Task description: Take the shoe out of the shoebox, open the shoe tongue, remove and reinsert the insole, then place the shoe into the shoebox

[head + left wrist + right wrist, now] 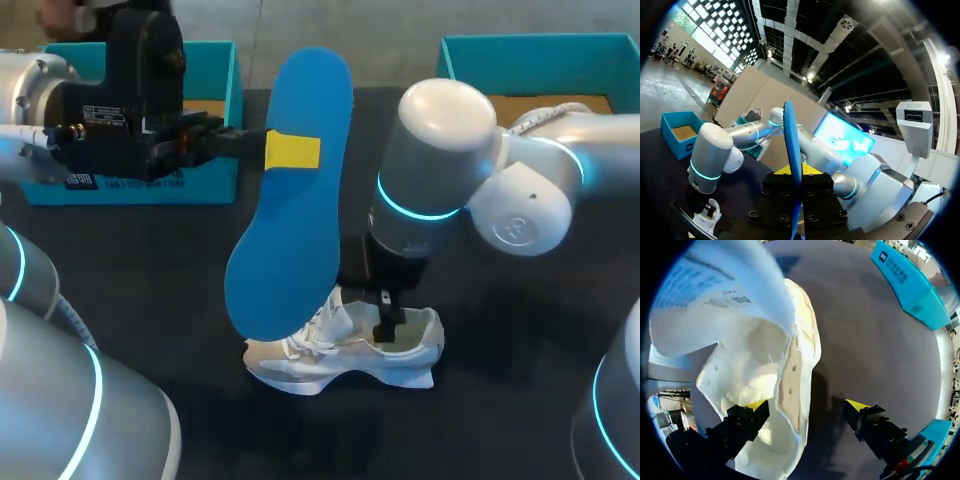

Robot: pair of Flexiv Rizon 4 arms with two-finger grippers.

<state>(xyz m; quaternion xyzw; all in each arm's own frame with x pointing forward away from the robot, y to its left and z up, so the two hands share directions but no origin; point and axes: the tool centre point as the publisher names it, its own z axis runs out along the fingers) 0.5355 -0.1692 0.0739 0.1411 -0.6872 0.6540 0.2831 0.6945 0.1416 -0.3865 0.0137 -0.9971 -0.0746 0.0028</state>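
Note:
A white shoe (340, 355) stands on the dark table, its toe toward my left arm. My left gripper (293, 150) is shut on a large blue insole (290, 230) and holds it in the air above the shoe's front. In the left wrist view the insole (791, 145) shows edge-on between the fingers of that gripper (794, 172). My right gripper (390, 318) is open at the shoe's heel. One finger is inside the shoe (760, 365) and the other outside, with the side wall between the fingers of the gripper (806, 406). The tongue (715, 285) is lifted.
A teal shoebox (205, 120) stands at the back left behind my left arm, and a second teal box (540, 65) at the back right. Dark table (500, 400) stretches in front of the shoe and to its right.

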